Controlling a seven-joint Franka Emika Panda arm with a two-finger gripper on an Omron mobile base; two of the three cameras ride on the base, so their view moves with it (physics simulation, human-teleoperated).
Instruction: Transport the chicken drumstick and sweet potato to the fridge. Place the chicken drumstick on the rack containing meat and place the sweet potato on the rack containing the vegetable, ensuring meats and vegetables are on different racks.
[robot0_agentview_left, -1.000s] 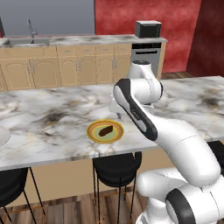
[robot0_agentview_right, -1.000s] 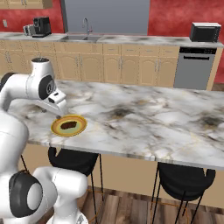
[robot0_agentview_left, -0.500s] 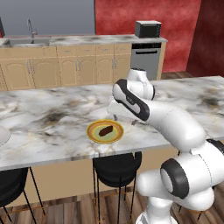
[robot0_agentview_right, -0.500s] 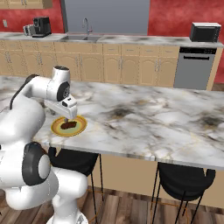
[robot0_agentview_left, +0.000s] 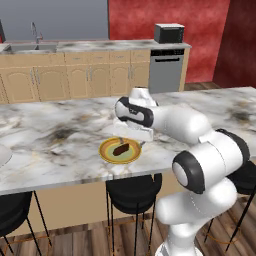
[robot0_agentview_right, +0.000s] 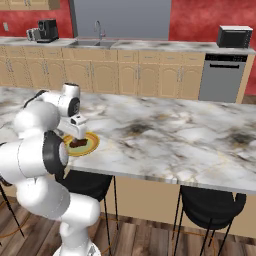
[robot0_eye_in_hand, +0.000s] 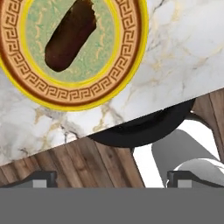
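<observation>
Item: sweet potato (robot0_eye_in_hand: 70, 37), lying on plate (robot0_eye_in_hand: 127, 70) at counter (robot0_agentview_left: 60, 150) edge; my end effector (robot0_agentview_left: 131, 134) spread wide just above, holding nothing; transport to fridge not yet begun.

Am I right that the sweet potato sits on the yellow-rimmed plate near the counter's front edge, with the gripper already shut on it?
Not quite. The sweet potato does lie on the yellow-rimmed plate near the counter's front edge, but the gripper is open and holds nothing. The hand view shows both finger tips wide apart with the potato lying free on the plate.
</observation>
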